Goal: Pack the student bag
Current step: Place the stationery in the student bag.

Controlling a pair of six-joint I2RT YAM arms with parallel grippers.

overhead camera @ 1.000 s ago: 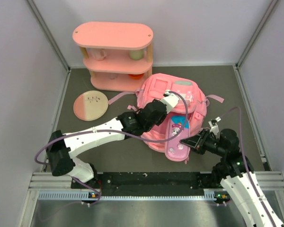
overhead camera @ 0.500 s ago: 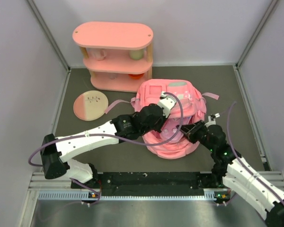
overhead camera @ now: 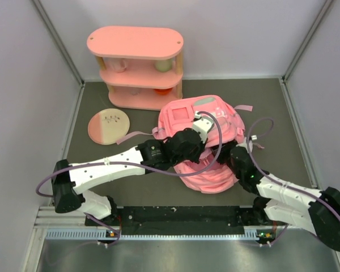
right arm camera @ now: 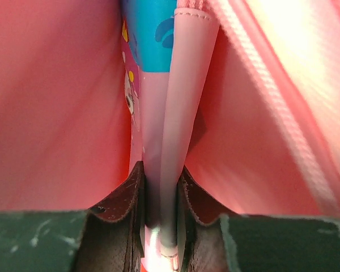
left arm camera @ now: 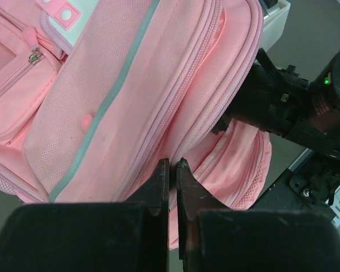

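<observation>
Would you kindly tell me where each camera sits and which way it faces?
Top: above and behind, looking down on shelf, bag, left arm, right arm.
Left wrist: looks along the left gripper, pinching the bag's zip edge; right arm beyond.
Right wrist: inside the bag; the right gripper clamps the pencil case.
Top and left wrist share bag, right arm.

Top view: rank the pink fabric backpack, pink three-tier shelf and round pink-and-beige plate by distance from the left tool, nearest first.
1. Pink fabric backpack: mid-table; the left tool is shut on its zip seam.
2. Pink three-tier shelf: behind and to the left, its near corner almost meeting the bag.
3. Round pink-and-beige plate: far left, set well apart from the bag.
</observation>
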